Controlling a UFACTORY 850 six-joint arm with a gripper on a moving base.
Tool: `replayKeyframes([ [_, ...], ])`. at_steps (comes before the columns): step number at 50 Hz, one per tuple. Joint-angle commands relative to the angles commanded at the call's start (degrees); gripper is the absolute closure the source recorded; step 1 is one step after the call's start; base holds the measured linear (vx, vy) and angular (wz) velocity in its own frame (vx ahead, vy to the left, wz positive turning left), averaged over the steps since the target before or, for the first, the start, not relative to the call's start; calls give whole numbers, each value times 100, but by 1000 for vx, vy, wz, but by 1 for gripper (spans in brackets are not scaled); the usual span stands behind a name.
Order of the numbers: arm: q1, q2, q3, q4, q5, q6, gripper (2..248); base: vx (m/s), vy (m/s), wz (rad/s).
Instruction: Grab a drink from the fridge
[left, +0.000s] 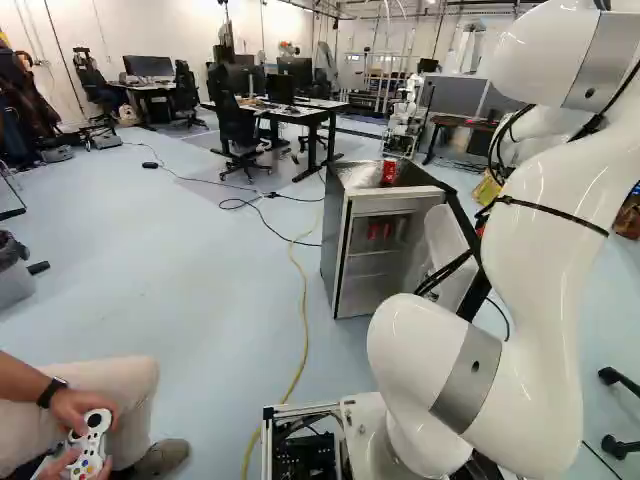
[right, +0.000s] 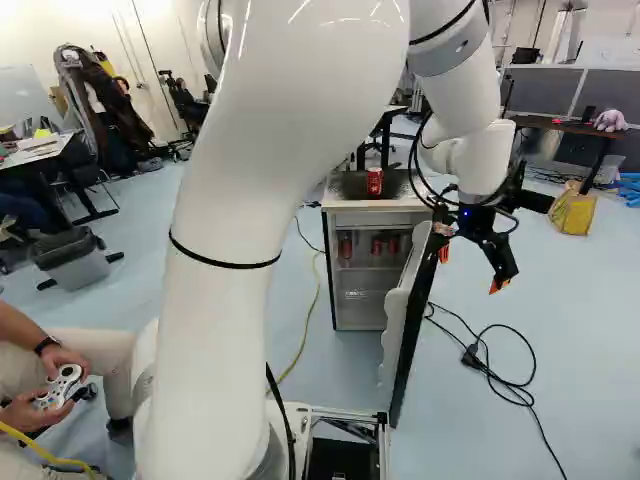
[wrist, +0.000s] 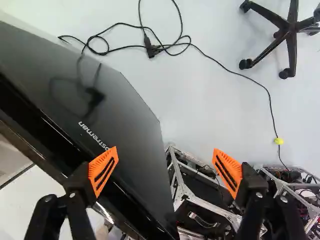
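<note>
Black w/ orange pads: found two-finger gripper (right: 471, 271) released, nr. open dark-fronted door (right: 409, 330); contact unclear. Noted red cyl. metal cans (right: 377, 246) inside small grey-sided fridge (left: 334, 240), plus single red can (right: 374, 182) on top.

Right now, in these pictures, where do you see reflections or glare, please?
Wrist view: the fridge door's dark panel mirrors the black plug and its cable, with bright glints along the door's edge; left base view: pale shine on the fridge top beside the red can; right base view: small white highlights on the arm.
</note>
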Motion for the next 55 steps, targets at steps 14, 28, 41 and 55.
replayKeyframes([
  [14,154,181,260,0,0,0,3,0,0,0],
  [28,318,360,513,0,0,0,3,0,0,0],
  [41,479,522,740,0,0,0,3,0,0,0],
  [55,662,694,977,0,0,0,3,0,0,0],
])
